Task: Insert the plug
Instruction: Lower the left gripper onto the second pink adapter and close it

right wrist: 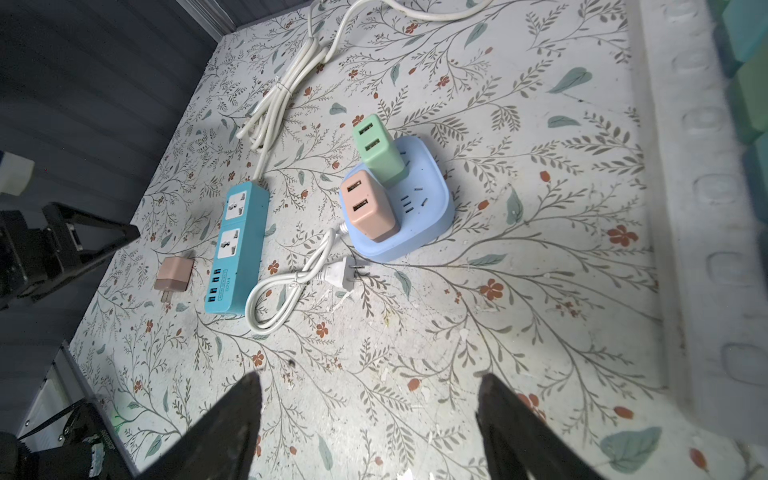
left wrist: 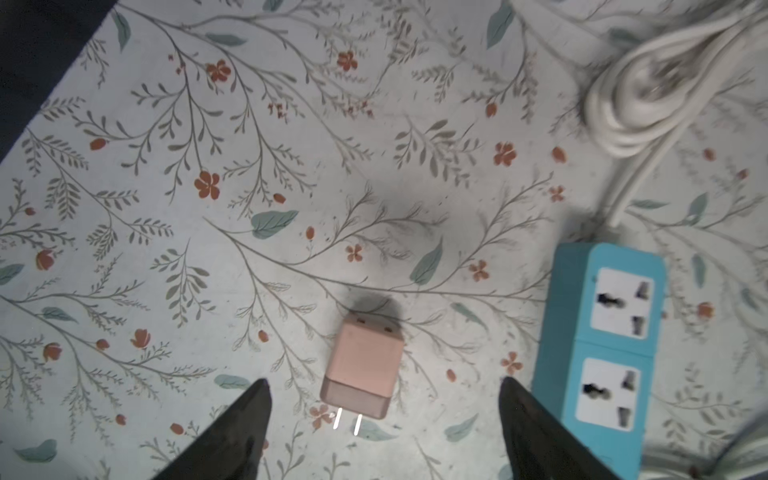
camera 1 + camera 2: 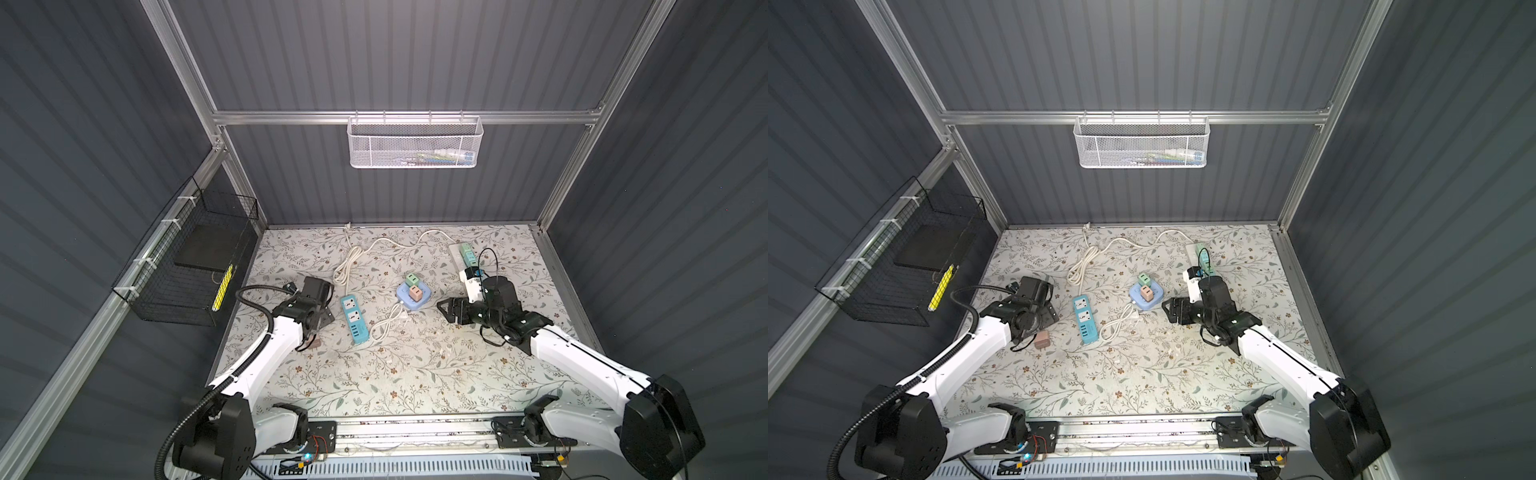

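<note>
Pink plug (image 2: 361, 370) lies on its side on the flowered table (image 3: 1142, 374), left of mid-frame in a top view, just beside the teal power strip (image 3: 1085, 319) but not touching it. Its two thin metal prongs are flat to the table and point away from the strip's cord end. Left gripper (image 2: 383, 386) hangs over the plug with jaws spread wide; the left wrist view shows the body between the two black fingers, clear of both, nothing held. Right gripper (image 1: 368, 378) sits right of mid-frame in both top views, jaws parted and empty over bare table, near the blue square socket hub (image 1: 415, 208), which carries a green adapter (image 1: 376, 149) and a second pink one (image 1: 368, 203). Handling guess: the plug is a small hard plastic cube, light and stiff, with smooth sides that may slip under a weak pinch. The prongs look thin enough to bend if pressed in askew. Best hold is probably across the two flat opposite sides of the body, well back from the prongs. It would need tipping prongs-down, since the strip's white sockets (image 2: 621, 305) face up. Writing: a short printed line runs beside the strip's USB ports, too blurred to read. No brand or label can be made out on the plug.
</note>
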